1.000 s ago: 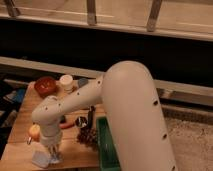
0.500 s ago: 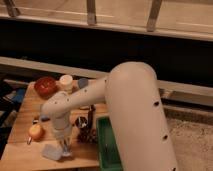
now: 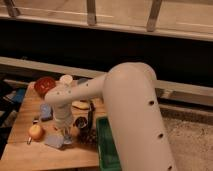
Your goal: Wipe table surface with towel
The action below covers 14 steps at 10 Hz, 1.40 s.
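Wooden table [image 3: 75, 155] is sitting below a dark wall and a railing, with clutter crowding its back half; the arm is reaching down over it from the right, big white shoulder filling the foreground; the gripper [image 3: 65, 139] is pointing straight down at the front-left part of the tabletop, just above the surface.

Towel [image 3: 54, 140] is lying as a pale, crumpled patch right at the gripper, slightly to its left; gripper is held a little above the wood, not pressing it down; whether the gripper is pinching the cloth or only hovering over it, cannot tell.

Orange round fruit [image 3: 35, 131] is sitting just left of the towel, near enough to get bumped on a leftward stroke; red bowl [image 3: 44, 85] and a white cup [image 3: 66, 79] are standing at the back, well apart from the towel; green bin [image 3: 107, 145] is hugging the right edge, partly under the arm, limiting strokes that way.

Bare wood is showing mostly along the front, so wiping is likely being kept there.
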Tool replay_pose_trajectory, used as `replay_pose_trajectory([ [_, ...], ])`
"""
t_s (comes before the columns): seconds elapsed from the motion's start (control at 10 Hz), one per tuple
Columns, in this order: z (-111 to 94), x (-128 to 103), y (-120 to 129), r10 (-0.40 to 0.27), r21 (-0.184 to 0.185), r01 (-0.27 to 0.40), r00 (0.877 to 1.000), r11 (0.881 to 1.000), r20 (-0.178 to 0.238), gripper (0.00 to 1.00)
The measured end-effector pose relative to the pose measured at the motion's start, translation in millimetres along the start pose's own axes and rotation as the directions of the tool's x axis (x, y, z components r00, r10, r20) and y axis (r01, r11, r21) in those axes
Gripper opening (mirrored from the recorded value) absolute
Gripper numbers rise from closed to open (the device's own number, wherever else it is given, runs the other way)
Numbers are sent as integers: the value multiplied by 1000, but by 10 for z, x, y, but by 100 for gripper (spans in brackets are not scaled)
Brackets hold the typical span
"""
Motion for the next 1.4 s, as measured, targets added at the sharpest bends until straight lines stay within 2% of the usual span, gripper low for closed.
replay_pose_trajectory([
  [0.2,6,20,336,-67,-30,67,998,997,19,0],
  [0.4,109,203,630,-112,-61,112,994,992,5,0],
  [0.5,177,342,733,-113,-72,112,994,991,-6,0],
  [0.7,271,586,775,-88,-77,85,996,993,-28,0],
  [1.0,295,706,574,-29,-76,27,999,997,-32,0],
  [1.2,208,522,244,7,-85,-8,1000,996,-6,0],
  [1.4,86,270,-20,14,-91,-12,1000,996,19,0],
])
